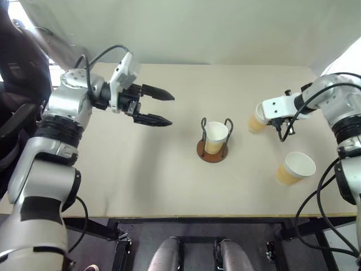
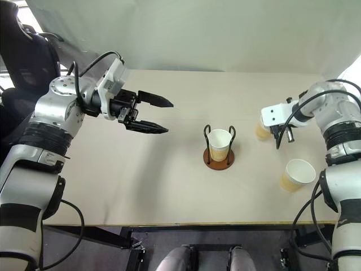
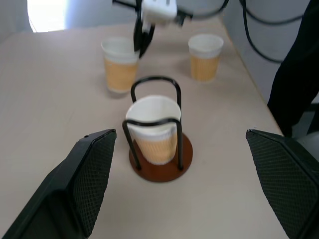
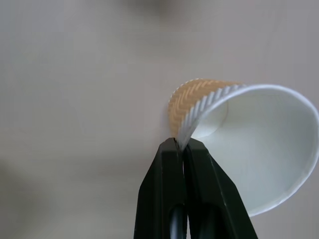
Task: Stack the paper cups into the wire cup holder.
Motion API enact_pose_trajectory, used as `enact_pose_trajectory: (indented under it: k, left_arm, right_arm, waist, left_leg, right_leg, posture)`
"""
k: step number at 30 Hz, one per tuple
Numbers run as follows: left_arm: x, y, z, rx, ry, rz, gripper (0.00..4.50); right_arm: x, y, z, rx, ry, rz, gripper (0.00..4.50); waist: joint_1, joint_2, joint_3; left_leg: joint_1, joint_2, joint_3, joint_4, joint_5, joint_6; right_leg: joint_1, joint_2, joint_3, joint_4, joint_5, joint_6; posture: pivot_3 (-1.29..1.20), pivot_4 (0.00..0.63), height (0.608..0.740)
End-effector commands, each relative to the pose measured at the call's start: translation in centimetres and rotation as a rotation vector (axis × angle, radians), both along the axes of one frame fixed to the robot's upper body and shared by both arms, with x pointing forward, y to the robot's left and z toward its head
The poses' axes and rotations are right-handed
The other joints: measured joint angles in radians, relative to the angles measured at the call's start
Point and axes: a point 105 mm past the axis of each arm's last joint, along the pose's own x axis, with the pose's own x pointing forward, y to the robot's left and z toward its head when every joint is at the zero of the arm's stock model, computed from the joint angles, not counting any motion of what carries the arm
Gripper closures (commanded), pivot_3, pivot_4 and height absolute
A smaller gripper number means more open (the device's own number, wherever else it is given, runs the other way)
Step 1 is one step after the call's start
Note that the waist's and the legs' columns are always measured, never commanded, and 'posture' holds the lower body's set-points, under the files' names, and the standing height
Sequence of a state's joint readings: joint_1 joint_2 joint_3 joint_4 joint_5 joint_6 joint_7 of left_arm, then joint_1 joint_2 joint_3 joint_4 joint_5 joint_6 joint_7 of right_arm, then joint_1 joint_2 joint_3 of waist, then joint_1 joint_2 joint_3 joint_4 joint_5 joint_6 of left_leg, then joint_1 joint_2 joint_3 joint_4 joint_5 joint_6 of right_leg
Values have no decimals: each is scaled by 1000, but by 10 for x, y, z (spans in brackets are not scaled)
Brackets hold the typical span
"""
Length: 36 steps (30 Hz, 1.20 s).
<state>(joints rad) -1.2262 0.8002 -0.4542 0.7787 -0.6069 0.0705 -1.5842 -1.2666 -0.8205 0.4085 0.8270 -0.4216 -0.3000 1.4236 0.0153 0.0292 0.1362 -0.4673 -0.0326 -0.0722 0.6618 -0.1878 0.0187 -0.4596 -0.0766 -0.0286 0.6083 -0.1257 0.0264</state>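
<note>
Right wrist view shows your right gripper [image 4: 183, 144] pinched tight on the rim wall of a paper cup [image 4: 249, 144], at the right of the head view. You're mid-carry: next, bring it over the wire cup holder [image 1: 213, 148] at frame centre, which holds one cup [image 1: 215, 137], and nest it upright. Your left gripper [image 1: 158, 107] hangs spread wide, upper left. A third cup [image 1: 295, 167] waits lower right.
</note>
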Motion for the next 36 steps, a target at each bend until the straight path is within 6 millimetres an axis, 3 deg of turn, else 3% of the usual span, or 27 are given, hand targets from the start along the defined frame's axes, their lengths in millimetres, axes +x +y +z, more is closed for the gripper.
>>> enact_pose_trajectory:
  k: [1,7,16,22,31,36]
  left_arm:
    - [-2,3,-1,-6,-38,-34,0]
    - [2,-1,-13,8,-24,-39,0]
    - [8,0,-32,26,-2,-22,0]
    - [10,-2,-41,31,12,-16,0]
    - [13,-6,-46,37,15,-16,0]
    - [15,-9,-45,38,15,-15,0]
  right_arm:
    - [-16,9,26,22,-24,39,4459]
    - [-33,22,42,0,-37,74,4459]
    - [-39,50,75,2,-132,124,4459]
    - [-47,86,91,79,-150,192,4459]
    - [-59,99,99,102,-153,223,4459]
    - [-69,105,92,112,-120,244,4459]
  waist:
    - [0,0,0]
    - [-1,0,0]
    - [-3,0,0]
    - [-3,0,0]
    - [4,0,0]
    - [3,0,0]
  left_leg:
    - [0,0,0,0,0,0]
    - [-1,0,0,0,6,7]
    - [0,0,0,0,8,6]
    - [0,0,0,0,9,9]
    - [-3,-1,-1,0,9,10]
    - [-3,-1,-1,0,10,9]
  right_leg:
    - [0,0,0,0,0,0]
    - [0,0,0,0,-2,0]
    - [0,0,0,2,-2,0]
    - [0,1,0,1,-2,0]
    - [-2,1,0,1,-3,1]
    - [-2,1,0,1,-4,2]
  posture:
    - [0,150,740]
    - [0,150,740]
    - [0,150,740]
    - [0,150,740]
    - [0,150,740]
    - [0,150,740]
